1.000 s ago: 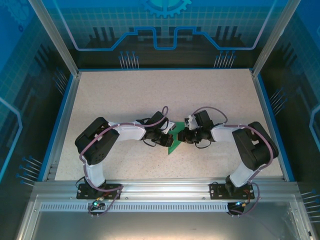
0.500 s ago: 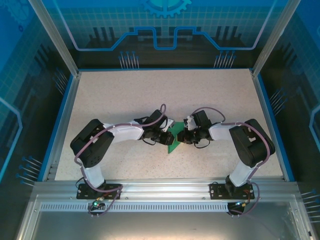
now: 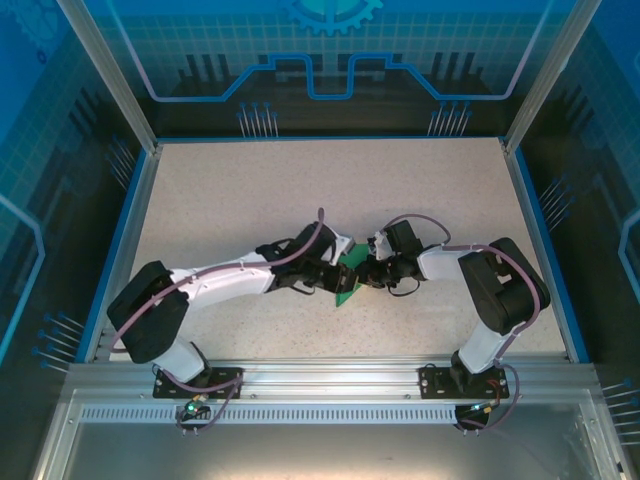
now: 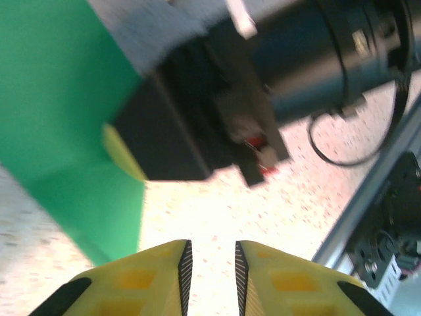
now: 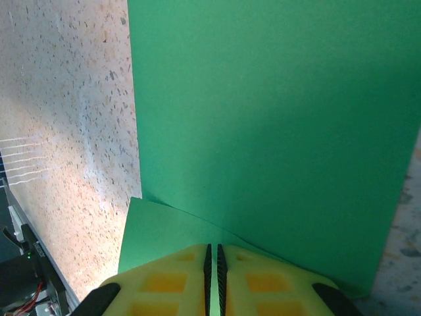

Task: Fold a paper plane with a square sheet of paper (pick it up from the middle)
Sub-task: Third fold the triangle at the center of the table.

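Currently right fingers (image 5: 164, 280) slightly apart, resting on square sheet of paper (image 5: 276, 131); left fingers (image 4: 131, 280) slightly apart, empty, beside its edge. Best: hold sheet firm, press crease flat against counter (image 5: 66, 131).

We see a speckled beige surface (image 3: 250, 200) edged in blue, fenced by aluminium posts (image 3: 107, 75). Blue translucent panels (image 3: 330, 50) with circuit-like line patterns close the far side and both flanks. A slotted metal rail (image 3: 320, 412) runs along the near edge.

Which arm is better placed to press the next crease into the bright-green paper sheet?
Probably left. The right gripper rests on the bright-green paper sheet; the left gripper, empty, sits beside it.
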Controlling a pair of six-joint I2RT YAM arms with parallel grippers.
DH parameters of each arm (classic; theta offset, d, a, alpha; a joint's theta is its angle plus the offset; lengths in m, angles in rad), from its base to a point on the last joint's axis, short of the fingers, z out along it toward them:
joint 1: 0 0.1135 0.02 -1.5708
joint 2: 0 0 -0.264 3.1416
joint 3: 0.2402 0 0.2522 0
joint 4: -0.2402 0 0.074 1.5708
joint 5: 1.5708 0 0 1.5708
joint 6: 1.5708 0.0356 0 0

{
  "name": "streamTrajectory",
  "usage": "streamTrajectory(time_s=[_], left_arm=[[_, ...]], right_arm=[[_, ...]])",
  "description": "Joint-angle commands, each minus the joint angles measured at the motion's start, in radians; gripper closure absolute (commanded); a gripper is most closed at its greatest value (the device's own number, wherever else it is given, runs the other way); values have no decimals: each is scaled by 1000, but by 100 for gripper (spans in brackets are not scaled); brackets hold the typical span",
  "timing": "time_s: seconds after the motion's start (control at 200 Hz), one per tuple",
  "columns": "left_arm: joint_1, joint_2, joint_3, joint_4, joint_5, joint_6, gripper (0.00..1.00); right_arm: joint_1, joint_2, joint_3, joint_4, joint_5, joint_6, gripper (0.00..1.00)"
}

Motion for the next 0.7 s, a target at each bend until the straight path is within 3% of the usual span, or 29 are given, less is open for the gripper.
streamTrajectory(time_s=[0.0,0.17,0.69], left_arm=[[-41,45,-4,21,16,-35,73],[-76,110,11,34,-13,-20,74],[-73,166,22,41,-128,40,75]], right_arm=[[20,60,-12,-36,89,18,85],[20,68,-9,-35,86,26,85],[19,71,-3,-60,87,10,85]])
